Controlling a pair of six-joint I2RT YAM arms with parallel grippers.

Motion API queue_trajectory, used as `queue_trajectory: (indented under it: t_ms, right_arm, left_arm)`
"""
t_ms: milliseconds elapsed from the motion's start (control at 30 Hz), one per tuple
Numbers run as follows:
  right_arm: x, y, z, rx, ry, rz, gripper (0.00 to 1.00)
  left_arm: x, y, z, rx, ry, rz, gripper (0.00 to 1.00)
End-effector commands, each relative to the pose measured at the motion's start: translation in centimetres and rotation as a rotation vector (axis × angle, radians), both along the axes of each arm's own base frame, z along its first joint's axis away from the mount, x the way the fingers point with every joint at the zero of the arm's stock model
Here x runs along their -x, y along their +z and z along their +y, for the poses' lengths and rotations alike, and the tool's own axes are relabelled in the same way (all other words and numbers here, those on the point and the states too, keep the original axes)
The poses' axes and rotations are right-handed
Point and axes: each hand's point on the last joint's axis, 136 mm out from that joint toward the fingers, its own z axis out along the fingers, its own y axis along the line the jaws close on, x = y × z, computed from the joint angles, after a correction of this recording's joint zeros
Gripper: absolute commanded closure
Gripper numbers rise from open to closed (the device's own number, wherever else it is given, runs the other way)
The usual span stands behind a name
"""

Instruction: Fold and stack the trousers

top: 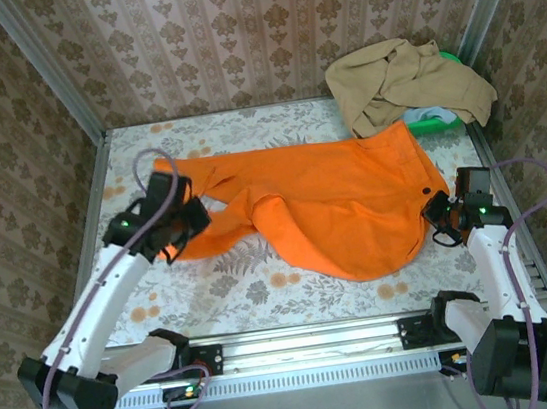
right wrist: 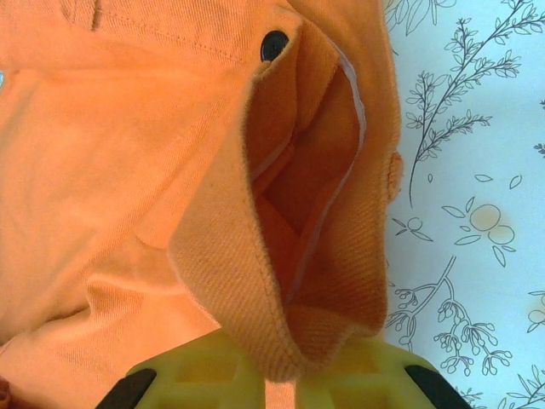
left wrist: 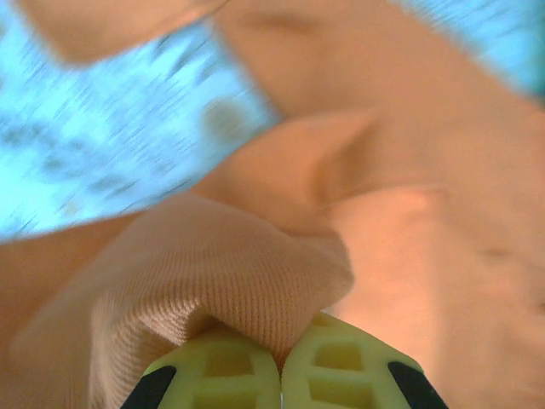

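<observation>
Trousers (top: 335, 211) lie spread across the middle of the flowered table (top: 245, 294), waist to the right, legs running left; left hand (left wrist: 281, 371) is pressed together on a fold of leg cloth at their left end; right hand (right wrist: 285, 379) pinches the waistband edge below the dark button (right wrist: 273, 44); tan garment (top: 404, 81) lies heaped at the far right corner.
</observation>
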Motion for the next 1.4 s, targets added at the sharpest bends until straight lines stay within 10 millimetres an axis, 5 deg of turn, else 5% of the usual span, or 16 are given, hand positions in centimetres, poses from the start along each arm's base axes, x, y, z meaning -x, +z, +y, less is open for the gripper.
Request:
queue_trajectory:
  t_ms: [0,100,167,300,400,633,867,900,967,1033,1100,1233,1367]
  right_arm:
    - [-0.6,1.5,-0.3,0.033,0.009,-0.032,0.85]
    - [-0.6,1.4,-0.6,0.046,0.0,-0.026,0.85]
    - [-0.6,1.3,-0.9,0.06,-0.007,-0.021,0.85]
    - [-0.6,1.3,-1.0,0.069,-0.01,-0.017,0.85]
    - [-0.6,1.4,-1.4,0.086,-0.019,-0.017,0.85]
    - [-0.8,1.5,-1.4,0.091,-0.021,-0.022,0.86]
    - [-0.9,1.6,-1.5,0.103,-0.022,-0.021,0.85]
    - [-1.0,1.7,-1.5,0.101,-0.023,-0.025,0.84]
    - [-1.1,1.9,-1.4,0.099,-0.016,-0.028,0.83]
    - [-1.1,2.1,-1.3,0.098,-0.011,-0.034,0.82]
    - [-1.0,2.4,-1.1,0.099,-0.005,-0.042,0.82]
    - [-0.9,2.6,-0.5,0.098,0.015,-0.052,0.82]
    - [-0.9,2.0,0.5,0.106,0.057,-0.043,0.82]
  left_arm:
    - [-1.4,3.1,-1.8,0.08,-0.085,-0.017,1.0]
    - [-5.7,5.4,-0.8,0.175,-0.024,-0.065,1.0]
    - [-8.7,5.4,1.6,0.203,0.065,-0.08,1.0]
    - [-13.8,1.7,8.5,0.295,0.294,-0.039,1.0]
    - [-16.8,-1.6,11.8,0.287,0.388,0.028,1.0]
    - [-26.3,-6.6,12.0,0.294,0.371,0.101,1.0]
    - [-33.8,-6.7,8.5,0.294,0.282,0.088,0.98]
    - [-34.6,-6.8,8.6,0.302,0.286,0.08,0.74]
    - [-35.9,-7.4,8.8,0.33,0.275,0.069,0.54]
    - [-36.4,-7.2,8.8,0.384,0.229,0.063,0.11]
    - [-35.0,-6.3,9.1,0.335,0.17,0.063,0.03]
    - [-29.9,-4.6,13.2,0.15,0.238,0.003,0.0]
    - [-23.2,-8.6,19.1,0.235,0.477,-0.007,0.16]
